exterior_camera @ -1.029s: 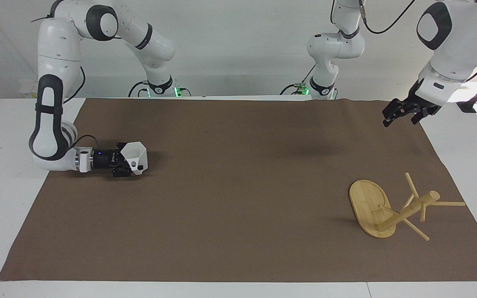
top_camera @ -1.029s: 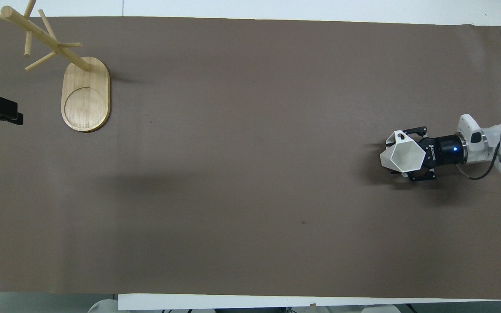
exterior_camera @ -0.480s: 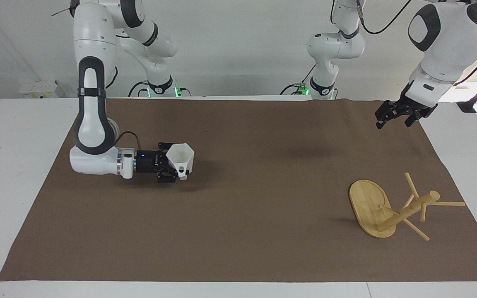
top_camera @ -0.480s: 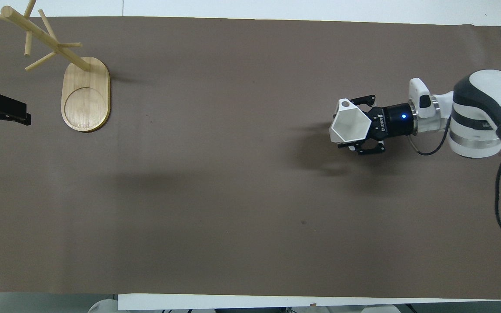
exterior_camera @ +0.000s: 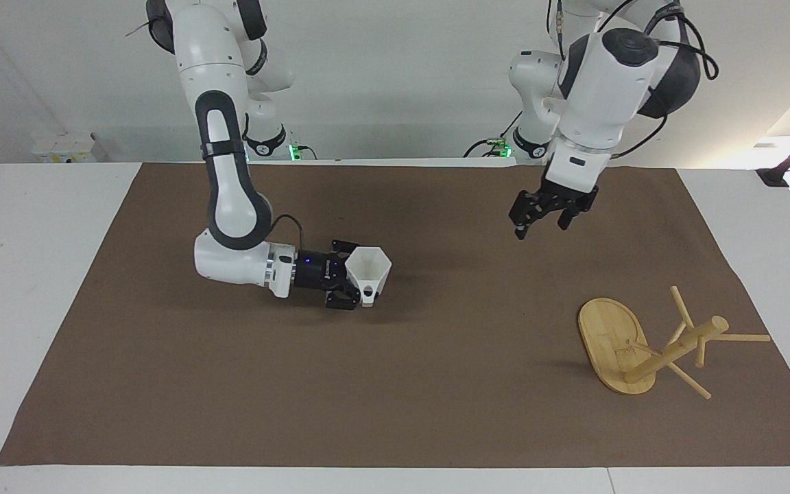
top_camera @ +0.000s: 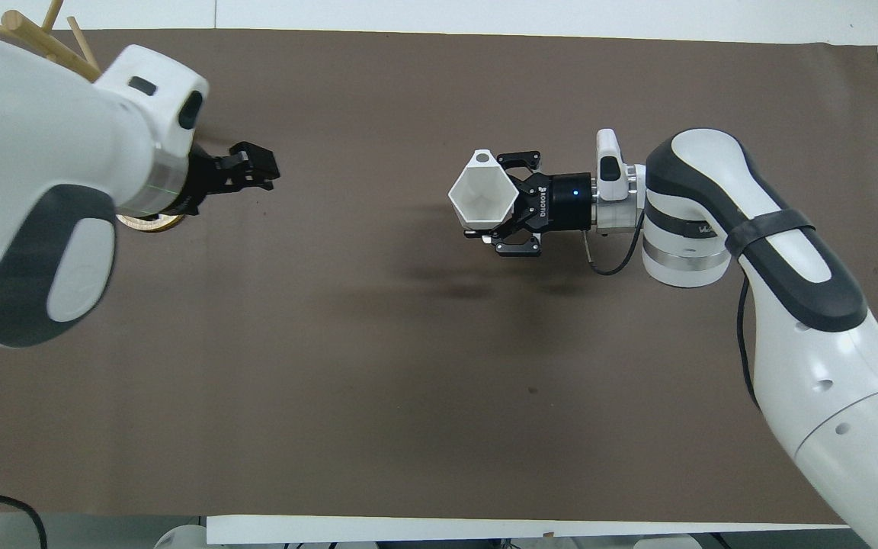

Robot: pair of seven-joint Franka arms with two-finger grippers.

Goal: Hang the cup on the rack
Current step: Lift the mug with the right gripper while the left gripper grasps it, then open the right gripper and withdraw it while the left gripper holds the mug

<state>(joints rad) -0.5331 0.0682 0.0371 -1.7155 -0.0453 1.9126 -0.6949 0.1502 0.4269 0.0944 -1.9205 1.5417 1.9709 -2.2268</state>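
White faceted cup [exterior_camera: 368,272] sits gripped in the right gripper [exterior_camera: 348,283], rim up, above the brown mat [exterior_camera: 395,412]. Left gripper [exterior_camera: 542,218] hovers apart, fingers spread; bamboo mug rack [exterior_camera: 649,343] stands below it, toward the left arm's end.

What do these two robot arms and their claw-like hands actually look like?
Both arms are glossy white rounded shells with dark grey or black bands at the joints, and thin black cables run along them. The right gripper is a black two-fingered claw on a black cylinder with a small blue light and white lettering. The left gripper is a similar black claw. Green lights glow at the arm bases.
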